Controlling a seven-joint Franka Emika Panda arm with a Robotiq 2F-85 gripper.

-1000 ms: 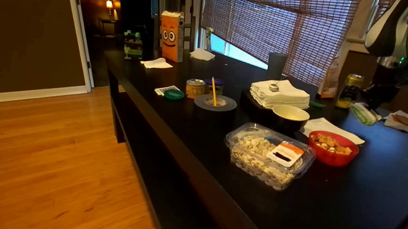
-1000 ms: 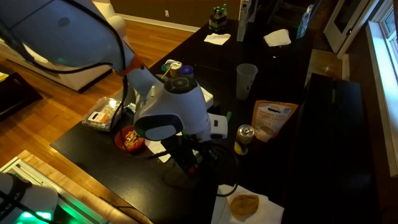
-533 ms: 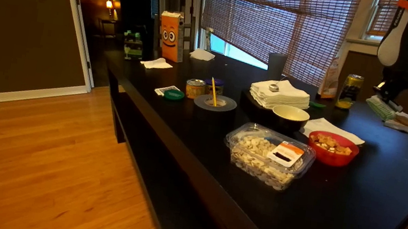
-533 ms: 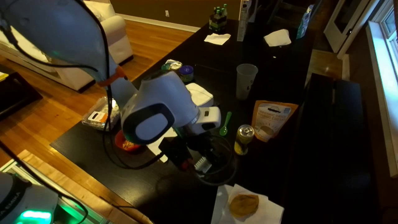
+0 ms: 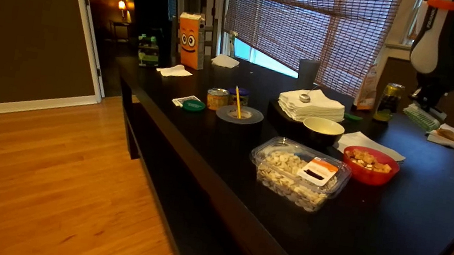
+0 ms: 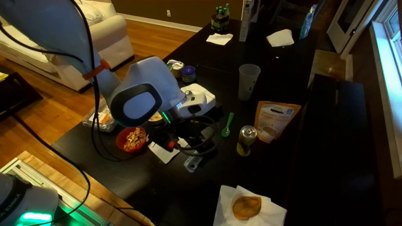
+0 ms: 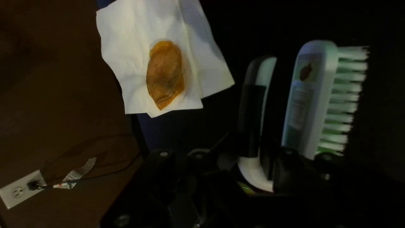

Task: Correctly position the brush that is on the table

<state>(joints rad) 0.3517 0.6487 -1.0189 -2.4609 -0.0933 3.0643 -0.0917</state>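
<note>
My gripper (image 7: pixel 248 152) is shut on the handle of the brush (image 7: pixel 311 104), which has a pale body, a label and white and green bristles. In the wrist view the bristles face right, and the dark jaws hide part of the handle. In an exterior view the brush (image 5: pixel 421 117) hangs tilted below the gripper (image 5: pixel 429 103), above the black table (image 5: pixel 411 218). It also shows in an exterior view (image 6: pixel 192 161), partly hidden by the gripper and cables, with bristles toward the left. Its height above the table is hard to tell.
A napkin (image 6: pixel 226 207) with a flat brown piece on it lies near the brush. A can (image 6: pixel 246 141), an orange-white bag (image 6: pixel 276 121) and a green spoon (image 6: pixel 227 125) are nearby. A red bowl (image 5: pixel 369 171), another napkin (image 6: pixel 166 153) and a clear container (image 5: pixel 298 174) also stand close.
The gripper has carried the brush upward and turned it. Over the last half second, it shifted away from the napkin with the brown piece. The grip has held.
</note>
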